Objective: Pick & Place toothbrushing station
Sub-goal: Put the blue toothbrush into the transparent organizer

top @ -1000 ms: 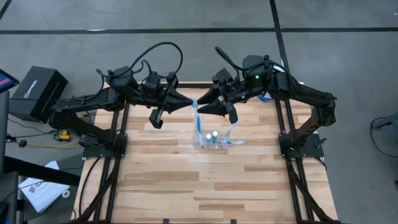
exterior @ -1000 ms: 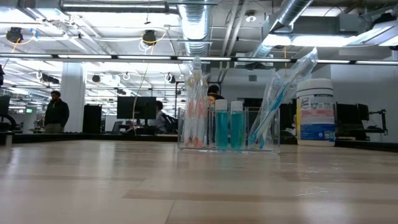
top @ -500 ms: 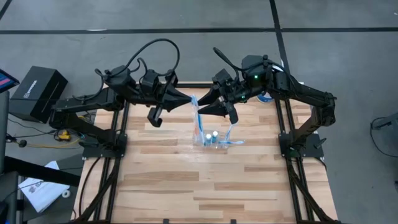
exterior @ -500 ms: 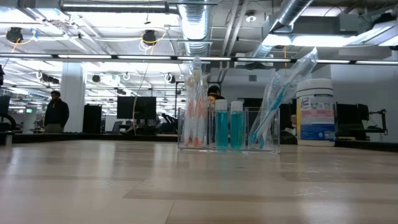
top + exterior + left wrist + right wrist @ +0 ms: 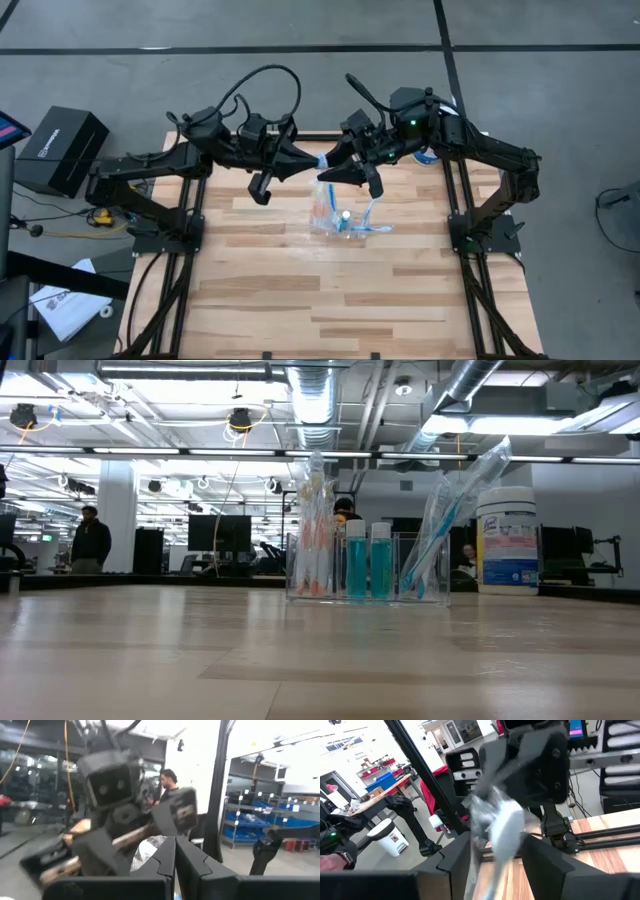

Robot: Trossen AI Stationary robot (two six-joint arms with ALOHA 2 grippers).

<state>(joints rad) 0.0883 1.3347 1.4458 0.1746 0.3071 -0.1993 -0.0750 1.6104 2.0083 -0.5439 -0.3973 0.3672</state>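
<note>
The clear toothbrushing station [image 5: 340, 222] stands on its base at the middle of the far half of the table. It also shows in the low view [image 5: 368, 592]. It holds two teal bottles [image 5: 367, 560] and two wrapped toothbrush bunches [image 5: 313, 525] that stick up. My left gripper [image 5: 312, 166] is shut [image 5: 175, 865] and hovers high, close to my right gripper. My right gripper [image 5: 326, 174] is open [image 5: 495, 860] and faces it. A wrapped toothbrush [image 5: 502, 827] shows between the right fingers. The low view shows no gripper at the bunches.
A big white blue-labelled canister [image 5: 507, 540] stands at the table's far right, behind the station. Bare wood lies on the near half of the table [image 5: 330, 300]. People [image 5: 90, 540] stand in the room beyond the table.
My left gripper has gone toward the table's right edge, closer to my right gripper. The station stands where it was.
</note>
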